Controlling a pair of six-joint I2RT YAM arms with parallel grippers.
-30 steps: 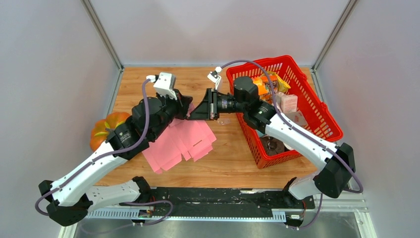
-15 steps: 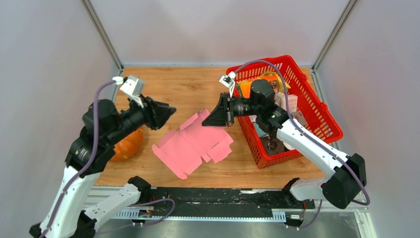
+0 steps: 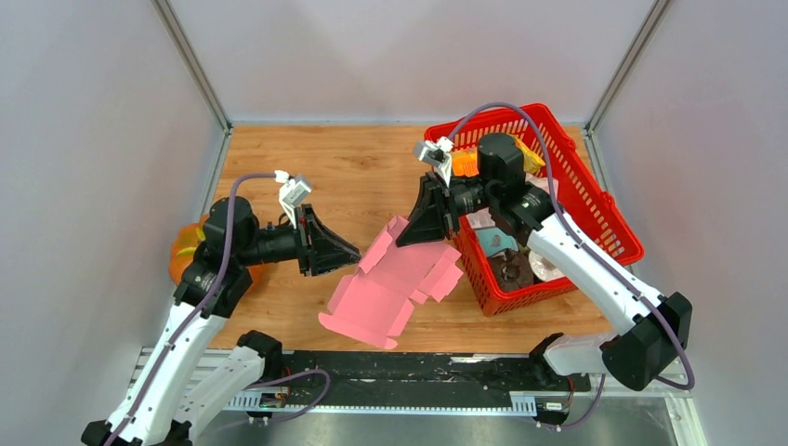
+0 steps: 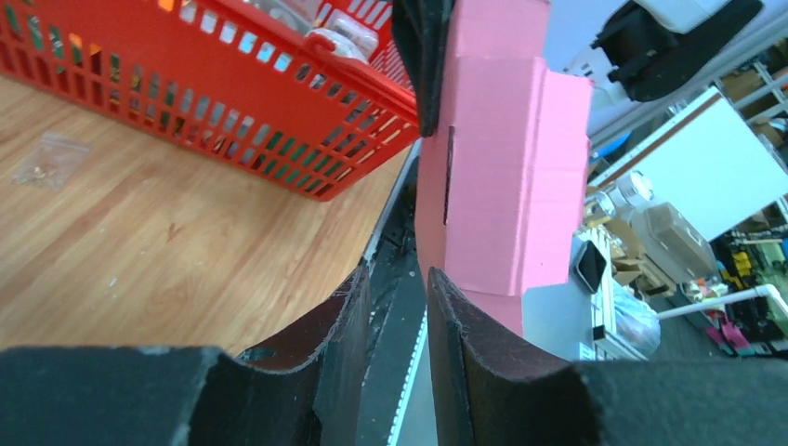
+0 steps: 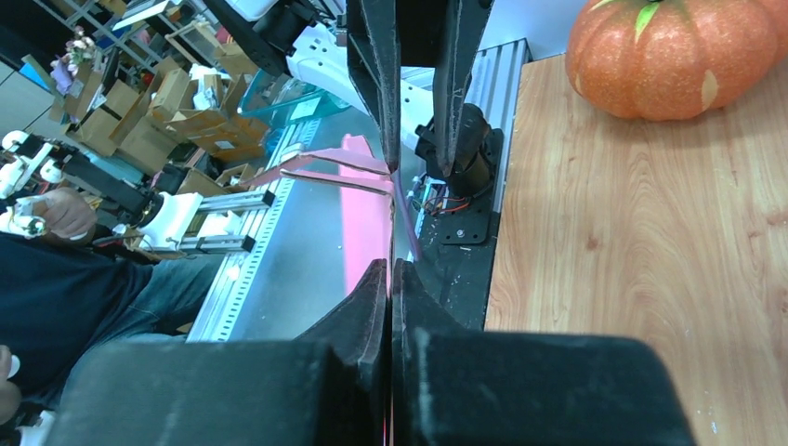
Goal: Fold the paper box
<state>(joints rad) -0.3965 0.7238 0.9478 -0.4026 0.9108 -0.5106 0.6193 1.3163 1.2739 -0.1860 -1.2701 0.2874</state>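
The paper box [image 3: 395,283] is a flat pink die-cut sheet with flaps, held tilted in the air above the table's near middle. My right gripper [image 3: 410,232] is shut on its upper far edge. In the right wrist view the sheet [image 5: 367,209] shows edge-on, running out from between my shut right gripper [image 5: 390,267]. My left gripper [image 3: 351,253] is open and empty, pointing at the sheet's left edge from the left. In the left wrist view the sheet [image 4: 502,177] hangs just beyond my open left gripper [image 4: 398,279], close to the right finger.
A red basket [image 3: 609,218] of groceries stands at the right, also in the left wrist view [image 4: 186,84]. An orange pumpkin [image 3: 184,253] sits at the left table edge, behind the left arm. A small clear bag [image 4: 51,158] lies on the wood by the basket.
The left gripper let go of the sheet, swung away left, then came back toward its left edge. The right gripper held the sheet up and tilted it.
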